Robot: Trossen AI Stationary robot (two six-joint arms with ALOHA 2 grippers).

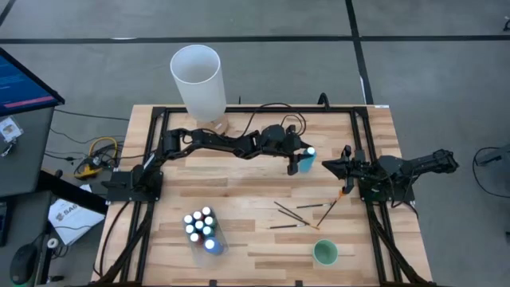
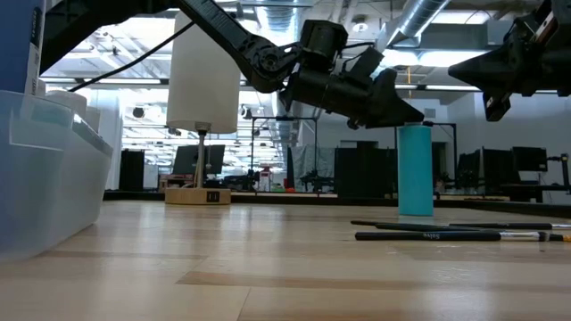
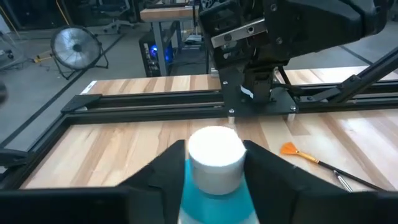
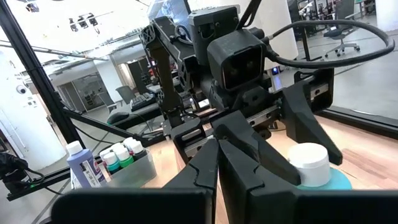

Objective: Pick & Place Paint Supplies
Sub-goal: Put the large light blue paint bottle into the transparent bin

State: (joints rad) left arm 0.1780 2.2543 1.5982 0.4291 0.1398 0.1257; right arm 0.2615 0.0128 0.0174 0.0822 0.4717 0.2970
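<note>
A tall teal bottle [image 1: 307, 159] with a white cap [image 3: 215, 152] stands upright on the table's far middle; it also shows in the low view [image 2: 415, 174]. My left gripper [image 1: 300, 164] reaches it from the left and is closing on its top. My right gripper [image 1: 326, 165] hovers just right of the bottle, above the table, shut and empty [image 4: 217, 155]. Several small white-capped bottles [image 1: 201, 223] stand in a clear bin [image 1: 209, 239] near the front left. Thin dark brushes [image 1: 292, 212] lie flat on the table right of centre. My left gripper has the teal bottle's white cap [image 3: 186, 180] between its two fingers [image 3: 268, 171], one on each side. The fingers slant down from the table's left and far side. The bottle stands upright with its base on the table [image 2: 416, 212].
A tall white cylinder [image 1: 197, 80] stands on a wooden base at the far edge. A small green cup [image 1: 325, 253] sits near the front right. An orange-tipped brush [image 1: 333, 207] lies below my right gripper. Black rails [image 1: 362, 135] frame the table top.
</note>
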